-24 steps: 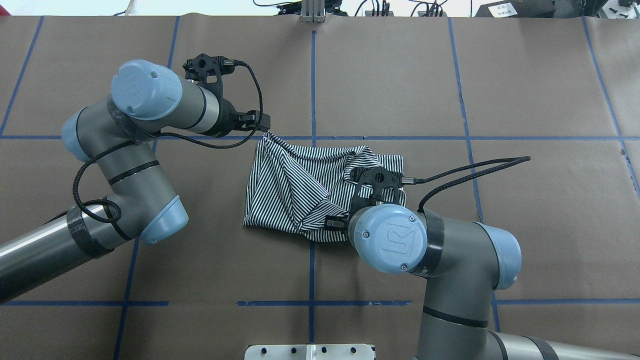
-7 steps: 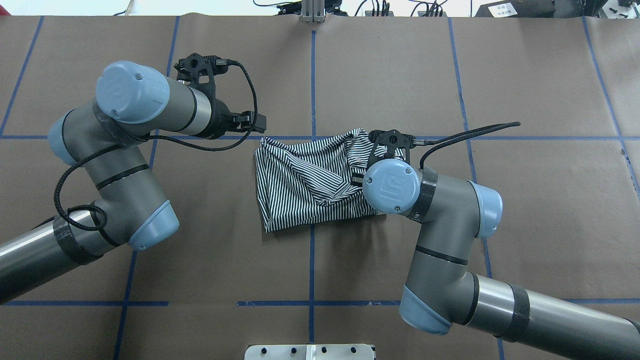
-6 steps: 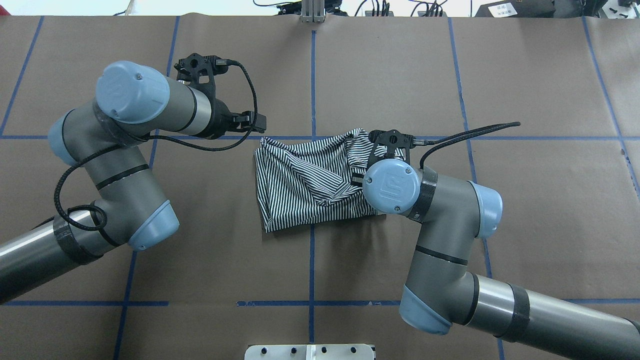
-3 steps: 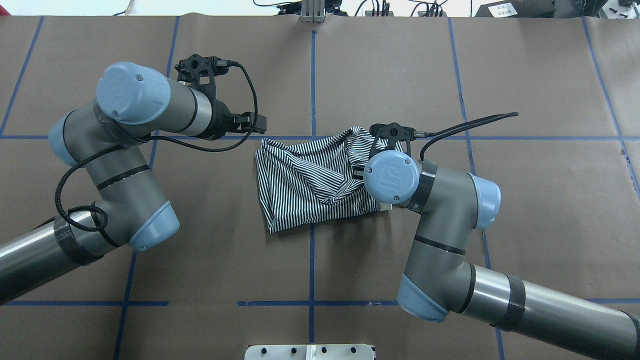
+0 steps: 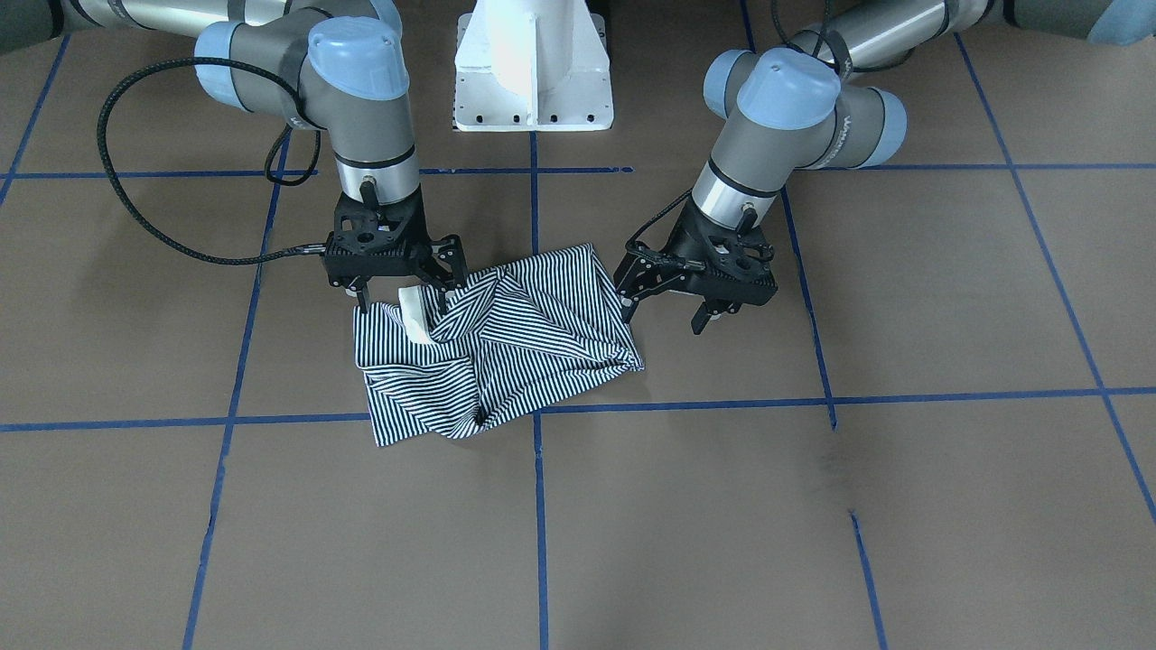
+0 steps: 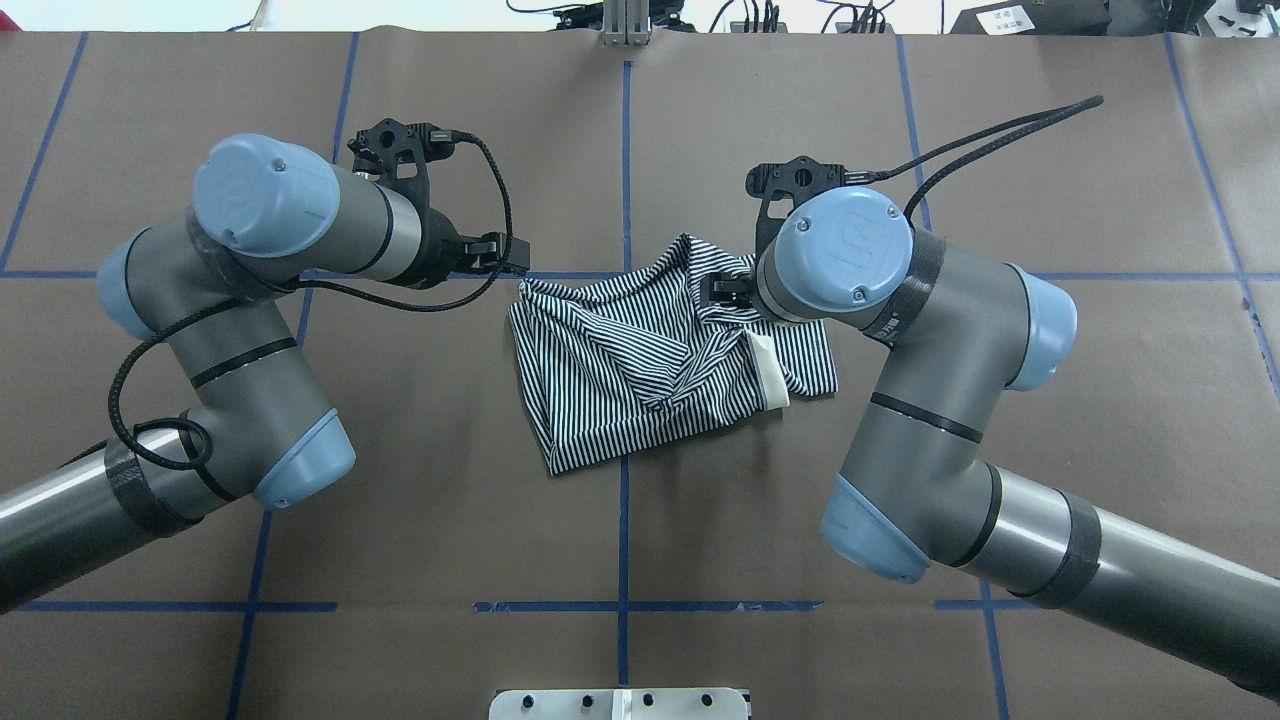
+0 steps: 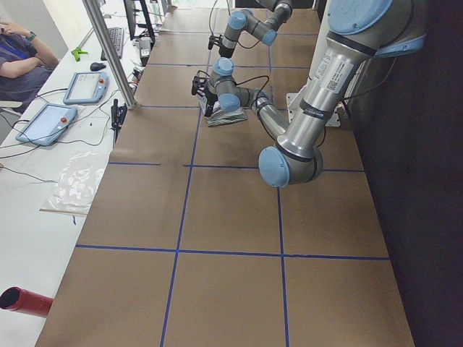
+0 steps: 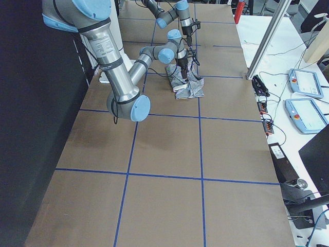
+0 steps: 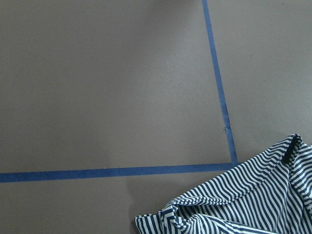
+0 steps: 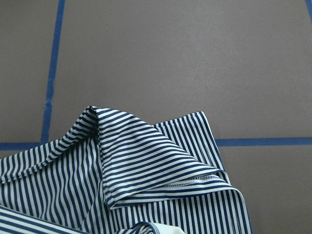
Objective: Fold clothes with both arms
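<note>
The striped polo shirt (image 5: pixel 506 352) lies crumpled near the middle of the brown table, its cream collar (image 5: pixel 414 316) showing at the edge nearest my right arm. My right gripper (image 5: pixel 405 305) hovers just above the collar with its jaws spread and nothing held. In the overhead view its wrist partly hides it over the shirt (image 6: pixel 640 370). My left gripper (image 5: pixel 664 316) is open and empty, just off the shirt's opposite edge and apart from it. It also shows in the overhead view (image 6: pixel 505 258). Both wrist views show only cloth (image 10: pixel 146 161) and table.
The white pedestal base (image 5: pixel 533 63) stands at the robot's edge of the table. Blue tape lines (image 5: pixel 686 397) cross the brown cover. An operators' bench with tablets (image 7: pixel 83 87) runs along the far side, with a red cylinder (image 7: pixel 25 300) at its end.
My right arm carried the shirt's near edge away from the robot, then let go and rose. The collar now lies uncovered. The left arm has barely moved.
</note>
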Robot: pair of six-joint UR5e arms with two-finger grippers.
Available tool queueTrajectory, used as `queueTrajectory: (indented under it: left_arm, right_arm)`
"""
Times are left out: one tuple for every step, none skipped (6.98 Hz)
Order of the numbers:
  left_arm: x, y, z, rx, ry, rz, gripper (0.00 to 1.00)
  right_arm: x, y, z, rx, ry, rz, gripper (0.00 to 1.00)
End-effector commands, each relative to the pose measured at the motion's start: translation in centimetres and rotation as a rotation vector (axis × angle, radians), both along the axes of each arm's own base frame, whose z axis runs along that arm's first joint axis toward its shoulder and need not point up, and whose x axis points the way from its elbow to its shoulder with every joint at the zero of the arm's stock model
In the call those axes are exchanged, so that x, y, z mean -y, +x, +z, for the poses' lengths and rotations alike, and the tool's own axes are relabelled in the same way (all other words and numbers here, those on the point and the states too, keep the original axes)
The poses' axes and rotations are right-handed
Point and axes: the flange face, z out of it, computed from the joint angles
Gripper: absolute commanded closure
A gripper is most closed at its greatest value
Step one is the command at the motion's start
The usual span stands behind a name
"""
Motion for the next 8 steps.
queueTrajectory:
  left_arm:
    - [0.3, -0.4, 0.3, 0.003, 0.001, -0.005, 0.00]
    - [0.5, -0.7, 0.4, 0.022, 0.043, 0.014, 0.00]
    - [1.0, -1.7, 1.2, 0.030, 0.043, 0.027, 0.00]
    - [1.3, -2.1, 1.5, 0.033, 0.041, 0.022, 0.00]
    - [1.4, -2.2, 1.5, 0.033, 0.041, 0.020, 0.00]
    - [1.4, -2.2, 1.6, 0.034, 0.041, 0.019, 0.00]
    - [1.5, -2.4, 1.6, 0.034, 0.040, 0.017, 0.00]
    - [1.3, -2.5, 1.3, 0.029, 0.043, 0.017, 0.00]
  right_arm:
    - [-1.1, -0.6, -0.7, -0.004, 0.038, -0.031, 0.00]
    - [-2.9, -2.5, -2.5, -0.002, 0.096, -0.028, 0.00]
    - [-5.0, -4.4, -4.4, 0.018, 0.126, -0.032, 0.00]
    - [-6.2, -5.6, -5.5, 0.024, 0.170, -0.021, 0.10]
    - [-7.2, -6.6, -5.1, 0.024, 0.344, 0.057, 0.01]
    - [-8.6, -7.9, -5.1, -0.040, 0.516, -0.079, 0.00]
    - [-10.0, -9.3, -5.0, -0.127, 0.600, -0.198, 0.01]
    - [-9.8, -10.4, -3.7, -0.243, 0.639, -0.296, 0.11]
